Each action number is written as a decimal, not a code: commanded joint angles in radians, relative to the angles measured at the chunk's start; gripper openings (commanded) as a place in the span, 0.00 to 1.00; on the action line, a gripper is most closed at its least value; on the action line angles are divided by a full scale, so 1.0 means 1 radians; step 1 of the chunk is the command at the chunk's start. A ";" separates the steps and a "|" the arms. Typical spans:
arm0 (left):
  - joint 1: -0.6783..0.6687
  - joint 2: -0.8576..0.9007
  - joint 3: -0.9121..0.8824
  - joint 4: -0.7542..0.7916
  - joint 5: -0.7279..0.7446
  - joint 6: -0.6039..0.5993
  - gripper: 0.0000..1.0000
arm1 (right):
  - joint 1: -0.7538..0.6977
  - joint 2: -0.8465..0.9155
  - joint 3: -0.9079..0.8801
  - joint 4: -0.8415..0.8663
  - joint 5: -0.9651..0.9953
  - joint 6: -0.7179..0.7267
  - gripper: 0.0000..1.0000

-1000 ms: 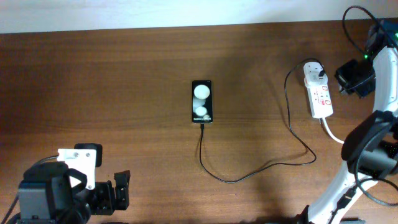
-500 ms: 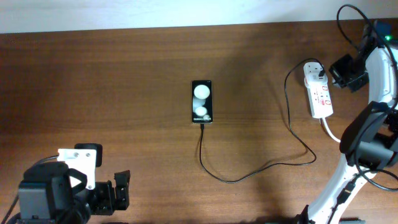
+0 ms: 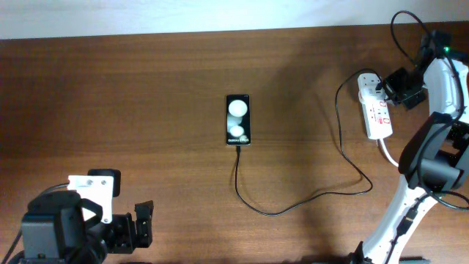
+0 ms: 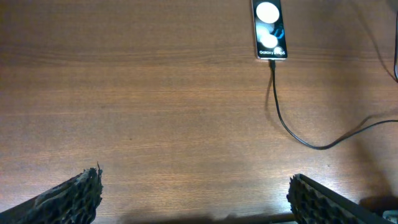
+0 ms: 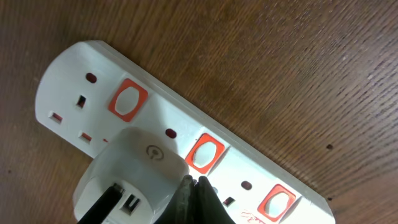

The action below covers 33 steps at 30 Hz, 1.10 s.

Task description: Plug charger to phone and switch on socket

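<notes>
Black, flat and rectangular, the phone [image 3: 237,119]: face up near the middle of the brown wooden table [image 3: 110,95], well apart from both arms. On its face two white circles, the larger toward the far end, and beneath them a line of small white lettering, legible from the left wrist as "Galaxy", the rest too small to make out. Plugged into its near short edge, the connector tip of the charger [image 3: 237,176], a thin black cable looping toward the near side, curving right, then running up to the far end of the socket [image 3: 379,117]. White and oblong, a power strip lying near the table's right edge, with a thick white cord [image 3: 388,152] leaving its near end. From the right wrist: three red-orange switches [image 5: 205,154] in a row, pin slots beside them, and a rounded white adapter [image 5: 134,171] seated on the strip, marked with a grey power symbol; some red print at the lower margin, unreadable. Directly over the strip, the right gripper [image 5: 194,186], fingertips [image 5: 202,202] closed together into one dark wedge, gripping nothing, tip right at the lower edge of the middle switch. High over bare wood at the near left corner, the left gripper [image 4: 194,183], jaws spread wide, empty.
</notes>
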<state>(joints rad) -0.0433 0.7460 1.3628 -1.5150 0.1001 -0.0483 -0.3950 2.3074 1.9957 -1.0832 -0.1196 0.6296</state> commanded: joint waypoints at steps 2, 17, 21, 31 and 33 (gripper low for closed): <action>0.002 -0.003 0.000 0.002 -0.004 0.000 0.99 | 0.005 0.074 0.019 0.008 -0.009 0.006 0.05; 0.002 -0.003 0.000 0.002 -0.004 0.000 0.99 | 0.073 0.142 0.017 -0.029 0.000 -0.103 0.04; 0.002 -0.003 0.000 0.002 -0.004 0.000 0.99 | 0.074 0.142 0.017 -0.080 0.005 -0.103 0.04; 0.002 -0.003 0.000 0.002 -0.004 0.000 0.99 | 0.072 0.142 0.017 -0.230 0.193 -0.101 0.04; 0.002 -0.003 0.000 0.002 -0.004 0.000 0.99 | 0.072 0.139 0.017 -0.260 0.208 -0.098 0.04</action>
<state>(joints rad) -0.0433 0.7460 1.3628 -1.5146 0.1001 -0.0483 -0.3214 2.3795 2.0384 -1.3243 0.0154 0.5377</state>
